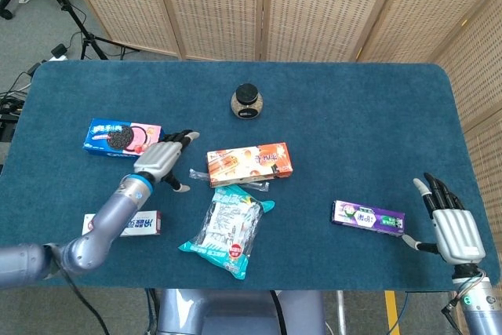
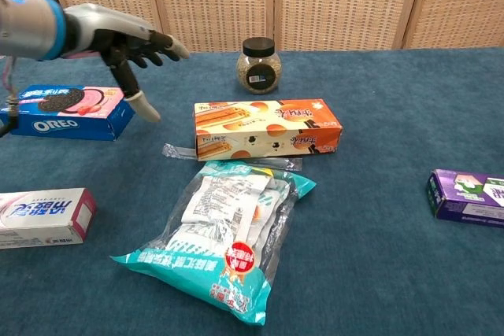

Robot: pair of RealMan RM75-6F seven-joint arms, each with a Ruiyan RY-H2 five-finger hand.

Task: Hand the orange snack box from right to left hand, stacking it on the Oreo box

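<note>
- The orange box (image 1: 250,164) lies flat on the tabletop (image 1: 353,115) at the centre of the head view, untouched, its long side running left to right.
- We judge it light and stiff: thin printed card, probably smooth, so it may dent if squeezed hard.
- We think the best hold spans its narrow width near the right end, leaving the left end free for the handover.
- A clear wrapper (image 2: 183,152) and a snack bag (image 2: 228,239) sit just beside its near edge, which crowds any approach from there.
- Our right robot hand (image 1: 452,225) rests at the lower right, released, fingers spread, well apart from the box.
- Our left robot hand (image 1: 161,160) hovers released, between the Oreo box (image 1: 123,139) and the orange box.
</note>
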